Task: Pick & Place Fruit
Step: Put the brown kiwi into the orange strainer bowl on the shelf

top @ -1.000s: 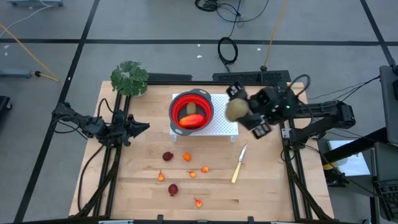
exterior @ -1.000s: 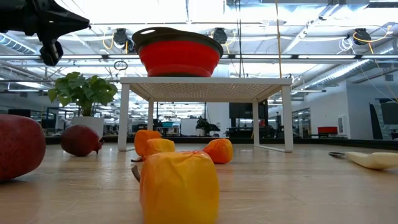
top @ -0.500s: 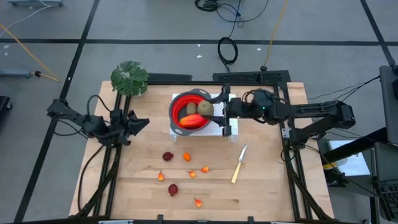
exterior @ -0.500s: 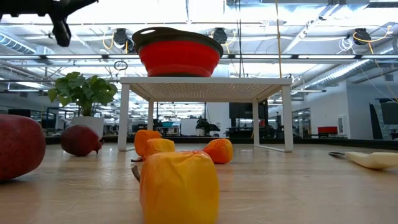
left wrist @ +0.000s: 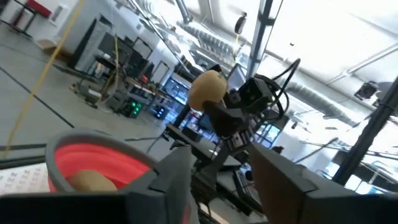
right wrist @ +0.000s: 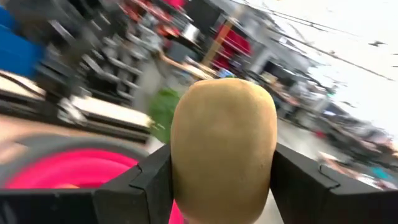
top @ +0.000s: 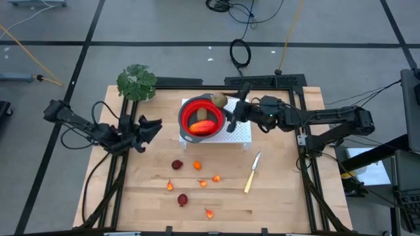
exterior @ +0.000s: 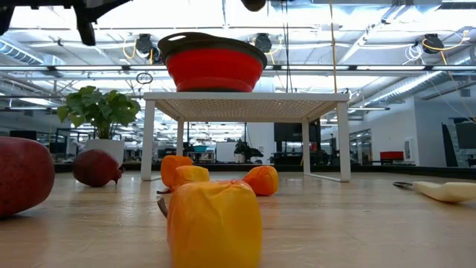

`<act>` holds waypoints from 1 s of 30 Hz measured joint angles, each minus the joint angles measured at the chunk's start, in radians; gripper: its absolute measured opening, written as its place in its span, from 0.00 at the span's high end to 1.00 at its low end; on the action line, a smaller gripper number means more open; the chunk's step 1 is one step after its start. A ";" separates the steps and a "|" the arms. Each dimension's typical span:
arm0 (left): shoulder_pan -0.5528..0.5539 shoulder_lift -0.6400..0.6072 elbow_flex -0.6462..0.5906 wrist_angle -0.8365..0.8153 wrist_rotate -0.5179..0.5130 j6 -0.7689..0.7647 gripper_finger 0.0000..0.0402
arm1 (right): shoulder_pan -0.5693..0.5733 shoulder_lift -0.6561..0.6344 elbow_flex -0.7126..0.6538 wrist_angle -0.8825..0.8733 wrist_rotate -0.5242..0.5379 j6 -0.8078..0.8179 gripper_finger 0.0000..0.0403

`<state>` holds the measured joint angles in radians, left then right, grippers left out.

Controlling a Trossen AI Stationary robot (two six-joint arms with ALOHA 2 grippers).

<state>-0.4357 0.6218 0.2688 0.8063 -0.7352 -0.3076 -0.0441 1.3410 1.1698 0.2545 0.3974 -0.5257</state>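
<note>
Currently the right gripper (top: 226, 105) is pinching an olive-brown oval fruit (top: 218, 100) between its two fingers (right wrist: 140, 180), holding it in the air at the far rim of the red bowl (top: 190, 108). That bowl sits on a white perforated stand (top: 239, 134) near the table's far edge and contains an elongated red-orange fruit (top: 203, 125) and a second olive-brown oval (left wrist: 93, 180). Left gripper (top: 152, 126) hovers near the table's left edge, fingers spread, nothing between them. Remaining small fruit pieces (top: 197, 165) lie at table centre, a pale-handled knife (top: 252, 174) to their right.
</note>
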 joint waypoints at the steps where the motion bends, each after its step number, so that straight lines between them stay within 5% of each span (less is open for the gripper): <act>1: 0.009 0.017 0.010 0.010 0.000 0.000 0.55 | 0.000 0.004 0.000 0.002 0.035 -0.024 0.48; 7: 0.060 0.121 0.121 0.009 0.033 0.042 0.43 | 0.000 0.032 0.000 0.003 0.177 -0.166 0.48; 14: 0.111 0.248 0.300 -0.021 0.063 0.251 0.39 | 0.007 0.049 0.000 0.003 0.204 -0.269 0.47; 30: 0.263 0.579 0.795 -0.682 0.089 0.332 0.39 | 0.053 0.049 0.000 0.010 0.219 -0.410 0.47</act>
<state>-0.1730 1.2006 1.0635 0.1246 -0.6465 0.0246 0.0085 1.3903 1.1698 0.2646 0.6165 -0.9355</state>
